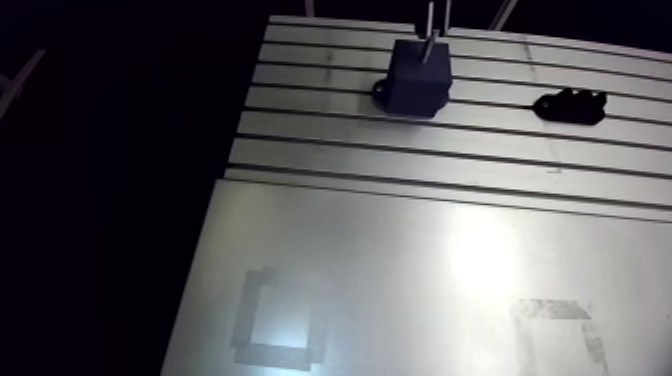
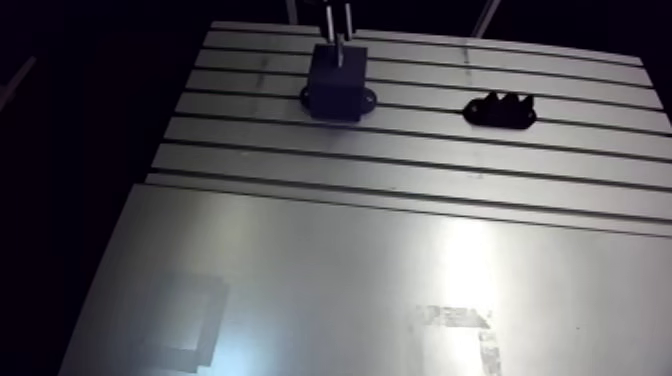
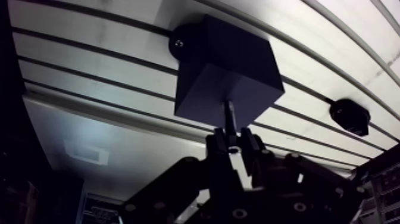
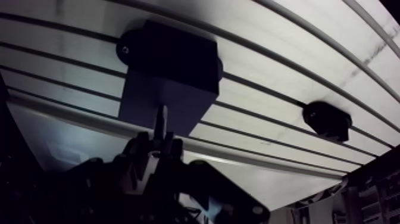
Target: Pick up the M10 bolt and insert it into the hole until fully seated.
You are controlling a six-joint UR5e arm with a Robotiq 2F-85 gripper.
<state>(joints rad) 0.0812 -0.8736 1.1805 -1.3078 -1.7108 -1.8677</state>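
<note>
In the arm view, the slotted aluminium surface (image 1: 400,160) is filling most of the picture, with its grooved part on the far side and a smooth plate nearer the camera. A dark cube-shaped block (image 1: 415,80) with small mounting ears at its base is sitting on the grooved part. The pincer (image 1: 437,32) is hanging from the top edge, directly above the block. A slim metal bolt (image 1: 425,46) is showing as a short pale stub, standing upright at the block's top face. A black notched holder (image 1: 572,104) is lying on the grooves, well apart from the block. On the smooth plate, a grey tape square (image 1: 280,320) is marking an outline, and worn tape traces (image 1: 560,320) are showing farther along.

In the wrist view, the pincer is gripping the bolt. Its fingers (image 3: 219,142) are standing narrow and are pressing on the bolt's near end. The shank is pointing straight ahead of the fingertips toward the block. The bolt's tip is overlapping the block's nearest face. Whether the tip is touching that face or sitting in a hole cannot be told, since the face is dark. One mounting ear with a small screw (image 3: 178,43) is showing at the block's far side. The holder is lying ahead of the pincer and off to one side, apart from the block.
</note>
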